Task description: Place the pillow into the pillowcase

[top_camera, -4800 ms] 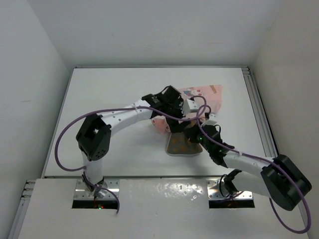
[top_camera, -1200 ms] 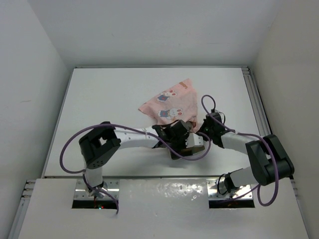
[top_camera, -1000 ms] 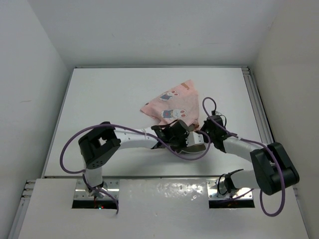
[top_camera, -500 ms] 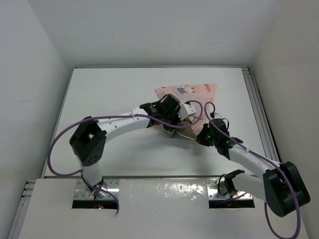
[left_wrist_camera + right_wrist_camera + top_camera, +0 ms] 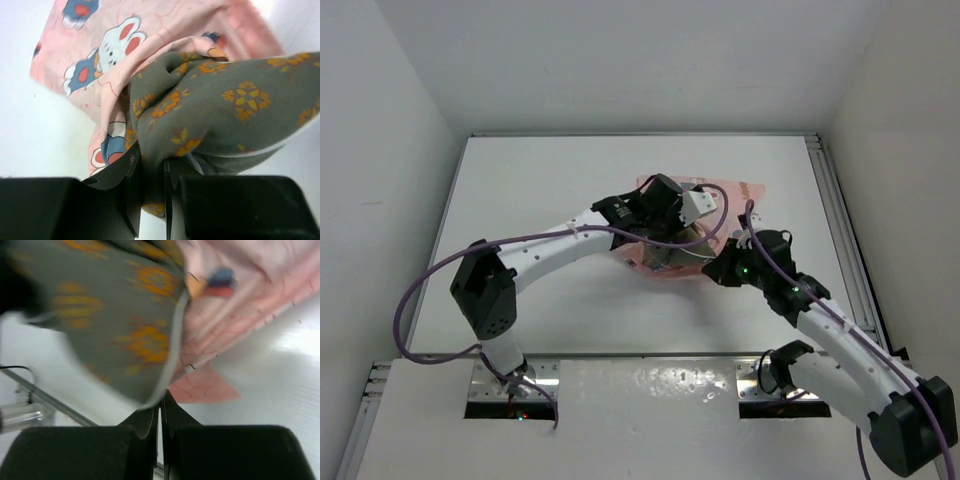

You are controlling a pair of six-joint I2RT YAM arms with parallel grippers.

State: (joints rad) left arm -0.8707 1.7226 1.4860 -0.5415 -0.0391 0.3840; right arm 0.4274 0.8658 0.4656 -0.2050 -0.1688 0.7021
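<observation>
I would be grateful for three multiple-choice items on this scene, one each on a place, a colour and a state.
1. The pillow lies: A) apart from the pillowcase; B) partly inside it; C) on the floor.
2. The pillow's pattern is: A) orange; B) blue; C) white.
3. The left end effector is: A) wide open; B) shut on the pillow; C) out of view.
Key: B, pink cloth wraps over the pillow's end; A, orange marks show on the olive cloth; B, it pinches a fold of the pillow.
</observation>
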